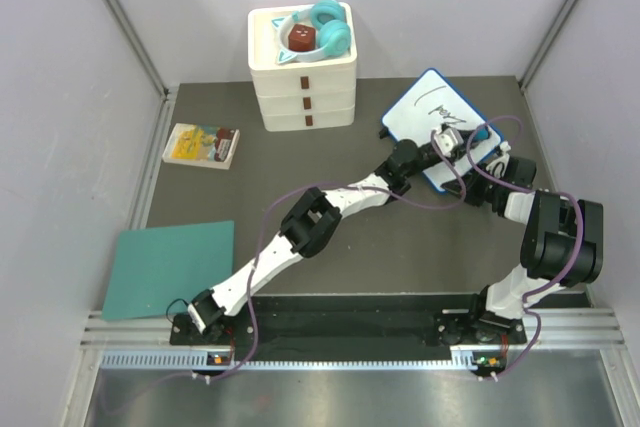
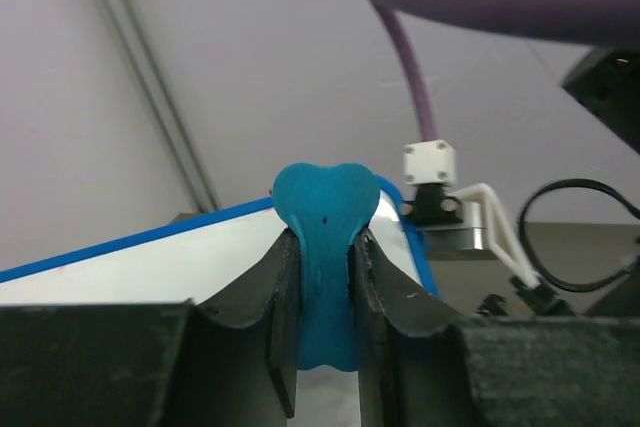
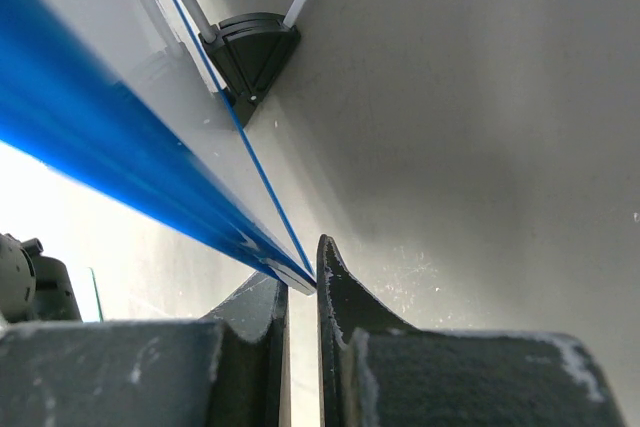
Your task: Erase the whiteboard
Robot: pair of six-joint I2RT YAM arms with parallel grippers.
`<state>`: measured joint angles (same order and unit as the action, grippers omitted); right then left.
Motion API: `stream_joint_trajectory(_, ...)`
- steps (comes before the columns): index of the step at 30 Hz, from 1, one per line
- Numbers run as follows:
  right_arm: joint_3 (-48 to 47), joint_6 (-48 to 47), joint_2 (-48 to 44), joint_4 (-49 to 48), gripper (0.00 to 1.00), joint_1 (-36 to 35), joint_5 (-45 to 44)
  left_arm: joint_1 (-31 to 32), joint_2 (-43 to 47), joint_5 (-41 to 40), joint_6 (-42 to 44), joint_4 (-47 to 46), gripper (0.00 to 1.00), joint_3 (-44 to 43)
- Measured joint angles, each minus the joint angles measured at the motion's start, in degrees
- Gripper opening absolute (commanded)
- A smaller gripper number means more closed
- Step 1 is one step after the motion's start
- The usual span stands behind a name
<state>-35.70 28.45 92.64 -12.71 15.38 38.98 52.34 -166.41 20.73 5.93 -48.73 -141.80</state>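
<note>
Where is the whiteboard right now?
Top view: the whiteboard is at the table's far right, right of the white drawer box; the left gripper, pinching a teal piece, and right gripper meet its near edge.

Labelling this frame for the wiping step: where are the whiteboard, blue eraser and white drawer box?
whiteboard (image 1: 415, 119): top view, white writing surface.
blue eraser (image 2: 325, 197): left wrist view, rounded top above the jaws.
white drawer box (image 1: 290, 99): top view, front of the middle drawer.

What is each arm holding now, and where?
Left gripper: jaws pinch a blue heart-shaped piece by its narrow lower part. Right gripper: jaws clamp the whiteboard at its blue rim.
</note>
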Motion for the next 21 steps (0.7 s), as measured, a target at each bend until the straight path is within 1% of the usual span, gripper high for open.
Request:
stream_joint_trajectory(4,0.0,0.0,0.0,0.0,0.00,0.0,0.0,-1.4,0.0,-6.2,-0.3,-2.0,0.04,0.0)
stream_joint_trajectory(8,0.0,0.0,0.0,0.0,0.00,0.0,0.1,-4.2,-0.1,-11.6,-2.5,-4.2,0.04,0.0)
stream_joint_trajectory(12,0.0,0.0,0.0,-0.1,0.00,0.0,0.1,-7.1,-0.8,-13.3,-4.9,-5.9,0.03,0.0)
stream_joint_trajectory(14,0.0,0.0,0.0,-0.1,0.00,0.0,0.1,-8.4,-0.9,-13.4,-6.0,-7.6,0.03,1.5)
stream_joint_trajectory(17,0.0,0.0,0.0,-0.1,0.00,0.0,0.1,-9.3,0.7,-13.5,-6.7,-11.9,0.02,9.1)
stream_joint_trajectory(21,0.0,0.0,0.0,-0.1,0.00,0.0,0.1,-9.5,7.0,-13.0,-7.6,-15.0,0.01,26.4)
